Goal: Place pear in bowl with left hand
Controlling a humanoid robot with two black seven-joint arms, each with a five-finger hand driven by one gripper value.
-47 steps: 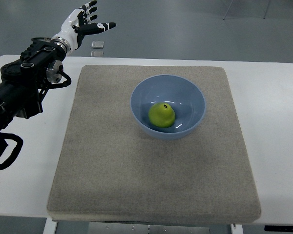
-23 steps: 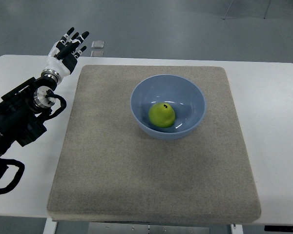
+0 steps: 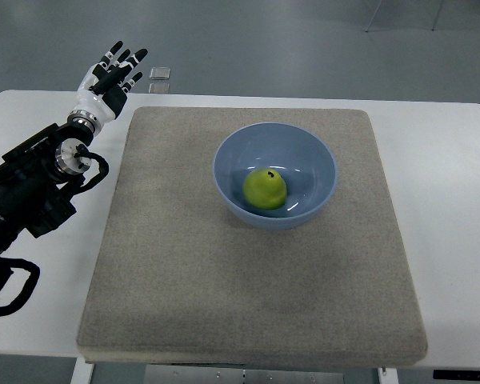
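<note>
A green pear (image 3: 265,189) lies inside the blue bowl (image 3: 232,152), which stands on the grey mat (image 3: 248,288) a little right of its middle. My left hand (image 3: 108,78) is at the far left corner of the table, well away from the bowl. Its fingers are spread and it holds nothing. Its black arm runs in from the left edge. The right arm is out of view.
The mat covers most of the white table (image 3: 456,200). A small pale square object (image 3: 160,74) lies on the floor beyond the table's far edge, near my left hand.
My left hand has drawn back and down toward the table's left corner and turned at the wrist. The pear and bowl have not moved.
</note>
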